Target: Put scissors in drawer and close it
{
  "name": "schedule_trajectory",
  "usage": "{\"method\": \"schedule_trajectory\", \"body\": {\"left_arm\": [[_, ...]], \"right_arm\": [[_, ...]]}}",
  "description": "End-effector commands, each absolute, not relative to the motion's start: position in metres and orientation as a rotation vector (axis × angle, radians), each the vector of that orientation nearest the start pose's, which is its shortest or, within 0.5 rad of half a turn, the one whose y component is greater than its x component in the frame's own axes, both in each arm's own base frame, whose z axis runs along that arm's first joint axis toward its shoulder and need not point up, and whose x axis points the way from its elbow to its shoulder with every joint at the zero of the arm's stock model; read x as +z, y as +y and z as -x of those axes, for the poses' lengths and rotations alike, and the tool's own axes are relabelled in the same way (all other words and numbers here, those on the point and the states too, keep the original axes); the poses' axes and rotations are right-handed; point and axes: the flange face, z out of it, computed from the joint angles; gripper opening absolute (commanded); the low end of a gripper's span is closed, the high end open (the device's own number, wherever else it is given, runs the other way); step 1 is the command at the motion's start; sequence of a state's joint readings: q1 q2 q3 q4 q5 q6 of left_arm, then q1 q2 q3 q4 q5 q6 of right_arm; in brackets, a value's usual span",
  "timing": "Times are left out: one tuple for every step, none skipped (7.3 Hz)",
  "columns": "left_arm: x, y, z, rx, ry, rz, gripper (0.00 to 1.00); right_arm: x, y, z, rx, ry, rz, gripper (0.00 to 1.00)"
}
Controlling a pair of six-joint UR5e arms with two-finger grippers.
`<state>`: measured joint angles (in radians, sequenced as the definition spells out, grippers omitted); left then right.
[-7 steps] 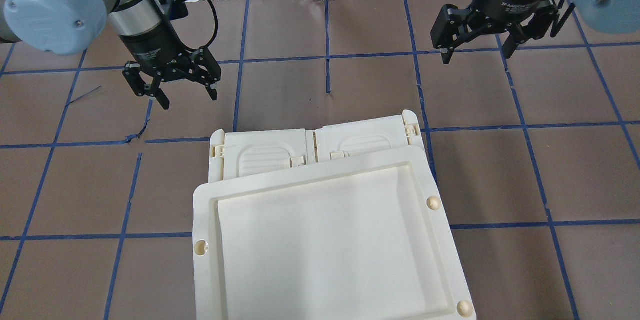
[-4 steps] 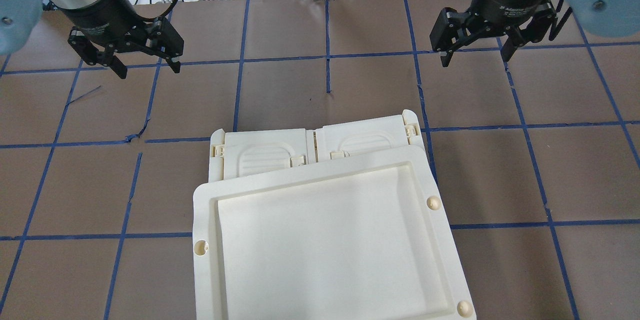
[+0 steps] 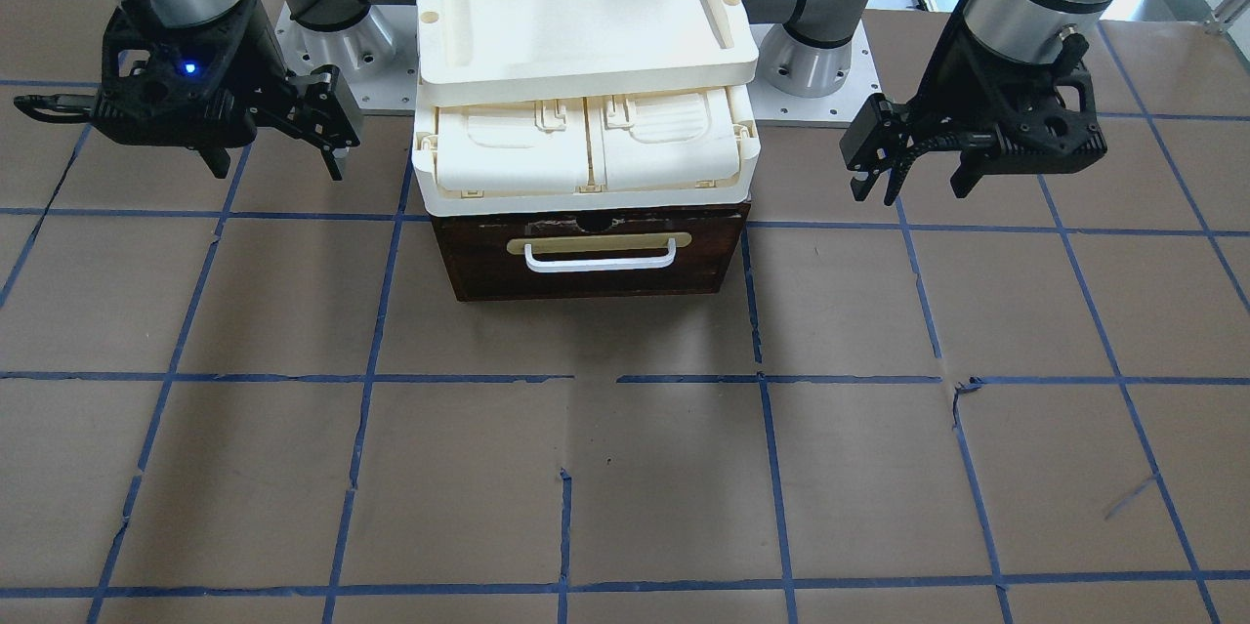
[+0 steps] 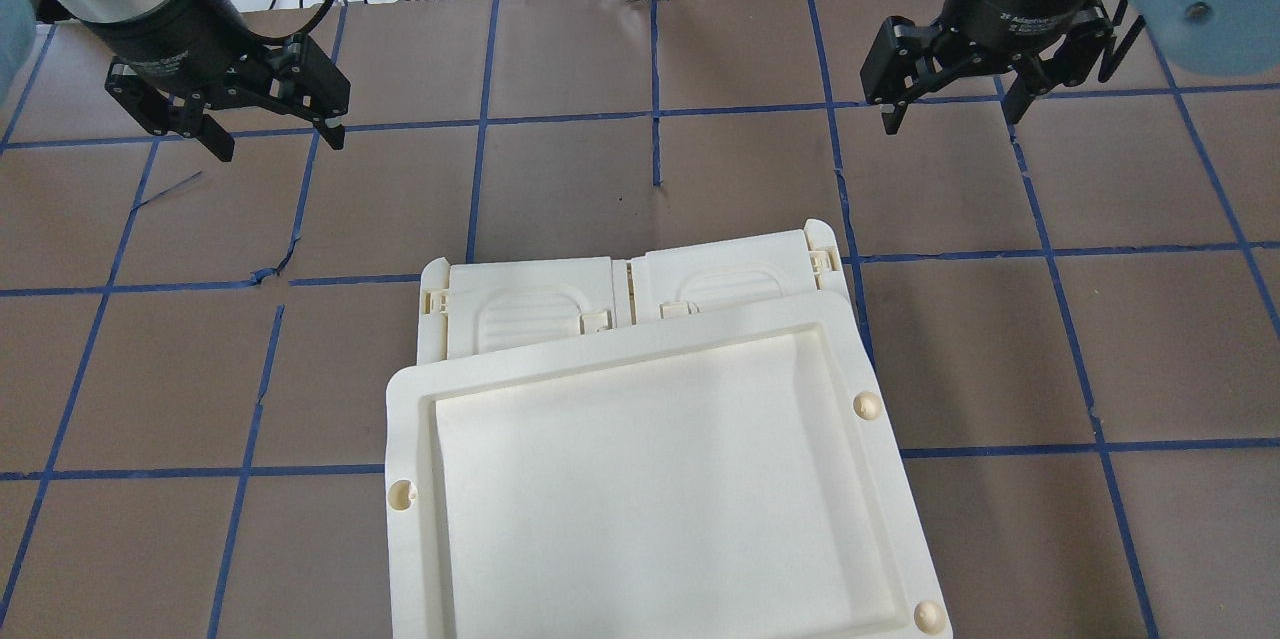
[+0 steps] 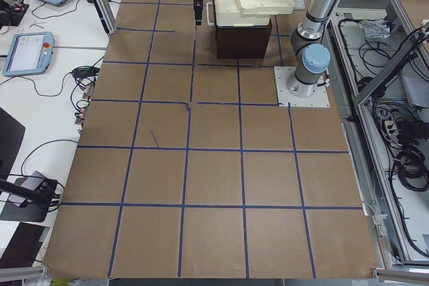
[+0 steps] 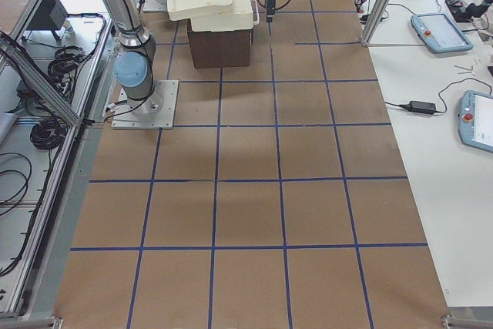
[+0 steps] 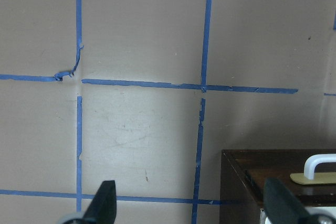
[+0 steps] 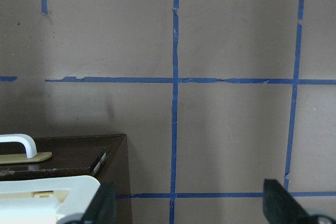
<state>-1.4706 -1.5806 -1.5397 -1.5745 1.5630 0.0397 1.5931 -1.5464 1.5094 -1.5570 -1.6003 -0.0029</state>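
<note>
Noted left gripper drawn farther out from the drawer than a second earlier, jaws spread, gripping nothing. Found right gripper off the drawer's opposite side, hardly shifted, jaws likewise spread. Recorded drawer pushed shut beneath the cream trays, both grippers clear of it.

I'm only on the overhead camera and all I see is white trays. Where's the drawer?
Observer: The drawer sits right under the cream trays. The front-facing view shows its dark brown front.
Operator: Is it open?
Observer: It looks shut, with the front flush and the white handle facing away from the robot.
Operator: Where are the scissors?
Observer: No scissors show in any view, the side cameras included.
</note>
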Motion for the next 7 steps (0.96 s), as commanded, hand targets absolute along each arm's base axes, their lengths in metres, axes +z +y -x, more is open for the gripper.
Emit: {"method": "schedule_trajectory", "body": {"left_arm": [[0.4973, -0.5080, 0.0847, -0.025, 3.147, 0.089, 1.00], [0.4969, -0.5077, 0.0847, -0.020, 3.147, 0.092, 1.00], [0.4968, -0.5075, 0.0847, -0.018, 3.147, 0.089, 1.00], [0.4960, -0.5075, 0.0840, -0.015, 3.147, 0.092, 1.00], [0.4954, -0.5077, 0.0833, -0.015, 3.149, 0.097, 1.00], [0.4971, -0.5083, 0.0795, -0.024, 3.155, 0.109, 1.00], [0.4969, -0.5079, 0.0807, -0.021, 3.153, 0.104, 1.00]], "right_arm": [[0.5046, -0.5014, -0.1410, -0.037, 3.172, 0.038, 1.00], [0.5046, -0.5014, -0.1412, -0.037, 3.170, 0.038, 1.00], [0.5046, -0.5014, -0.1412, -0.037, 3.170, 0.038, 1.00], [0.5046, -0.5014, -0.1412, -0.037, 3.170, 0.038, 1.00], [0.5046, -0.5014, -0.1410, -0.037, 3.172, 0.038, 1.00], [0.5046, -0.5016, -0.1403, -0.037, 3.172, 0.036, 1.00], [0.5046, -0.5016, -0.1403, -0.037, 3.172, 0.036, 1.00]]}}
